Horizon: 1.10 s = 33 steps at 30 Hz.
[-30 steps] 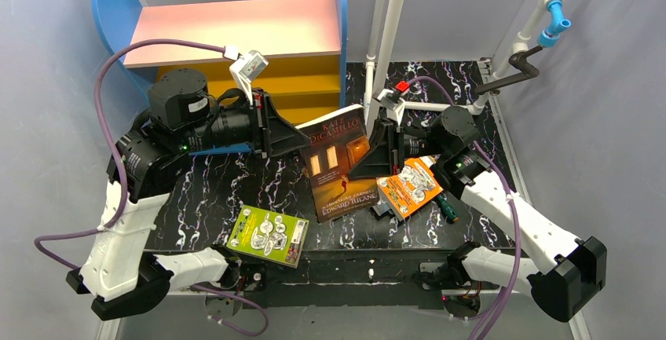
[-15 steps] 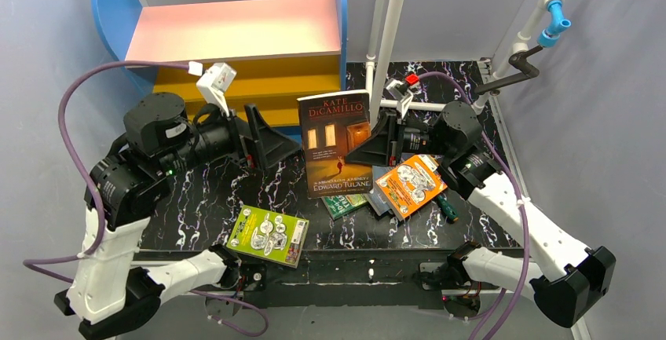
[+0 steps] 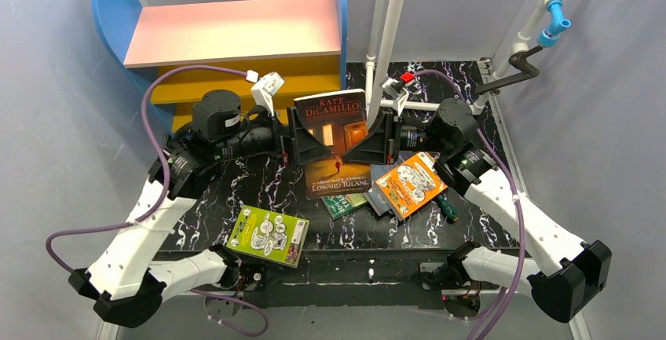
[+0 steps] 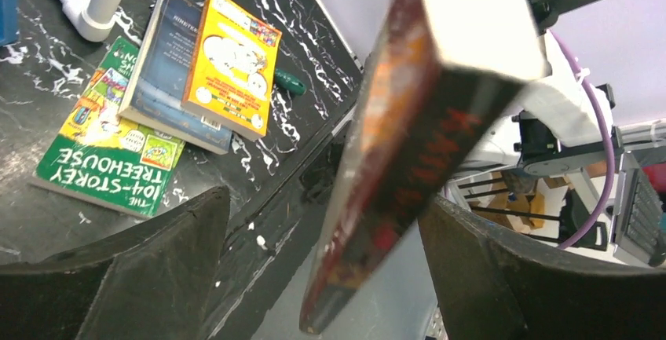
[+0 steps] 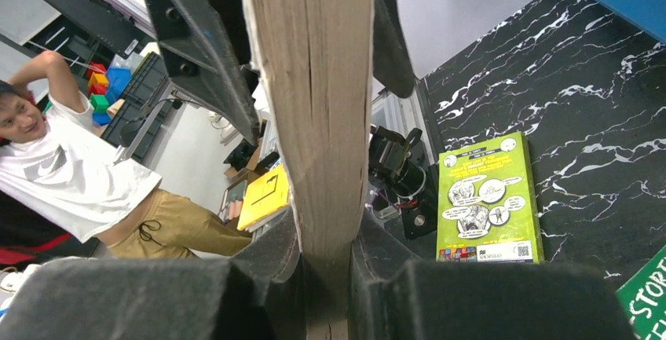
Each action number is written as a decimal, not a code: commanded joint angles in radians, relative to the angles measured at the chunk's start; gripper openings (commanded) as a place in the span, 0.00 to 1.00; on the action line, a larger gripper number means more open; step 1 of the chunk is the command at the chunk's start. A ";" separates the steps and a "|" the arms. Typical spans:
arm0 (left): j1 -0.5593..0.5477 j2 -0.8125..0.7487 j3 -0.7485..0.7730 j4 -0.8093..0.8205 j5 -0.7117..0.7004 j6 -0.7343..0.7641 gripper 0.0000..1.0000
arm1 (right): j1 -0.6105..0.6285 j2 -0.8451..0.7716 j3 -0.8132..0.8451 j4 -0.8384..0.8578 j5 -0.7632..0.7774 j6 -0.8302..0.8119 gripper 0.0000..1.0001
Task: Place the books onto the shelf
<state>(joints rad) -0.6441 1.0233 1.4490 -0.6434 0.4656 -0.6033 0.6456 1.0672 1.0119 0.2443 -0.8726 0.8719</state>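
Shelf (image 3: pixel 236 30) beyond the jaws, no book visible there. DiCamillo book (image 3: pixel 334 148) upright, gripped by closed right jaws, straddled by open left jaws. Beside right jaws on counter (image 3: pixel 212 191): green book (image 3: pixel 343 204), blue book (image 4: pixel 157 81), orange book (image 3: pixel 408 185); lime-green book (image 3: pixel 268 235) nearer. Probably all five still to shelve.

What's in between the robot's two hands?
A dark Kate DiCamillo book stands between them. The right gripper pinches it, and the left gripper has its open fingers on either side. The top view shows this best.

The left arm (image 3: pixel 129 242) and right arm (image 3: pixel 522 218) pair white shells with black joints, purple cables (image 3: pixel 157 93) and black wedge-shaped tool fingers (image 4: pixel 133 277).
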 commanded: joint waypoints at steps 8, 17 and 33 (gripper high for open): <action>-0.002 -0.004 -0.046 0.169 0.011 -0.087 0.21 | -0.002 -0.005 0.042 0.104 -0.013 0.027 0.01; -0.001 -0.028 0.089 -0.055 -0.272 -0.048 0.00 | -0.002 -0.063 0.061 -0.143 0.141 -0.104 0.66; -0.002 0.429 0.993 -0.364 -0.653 0.226 0.00 | -0.004 -0.282 0.163 -0.629 0.600 -0.367 0.70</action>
<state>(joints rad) -0.6476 1.3193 2.2604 -1.0012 -0.0349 -0.5156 0.6434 0.7975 1.1446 -0.3195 -0.3676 0.5594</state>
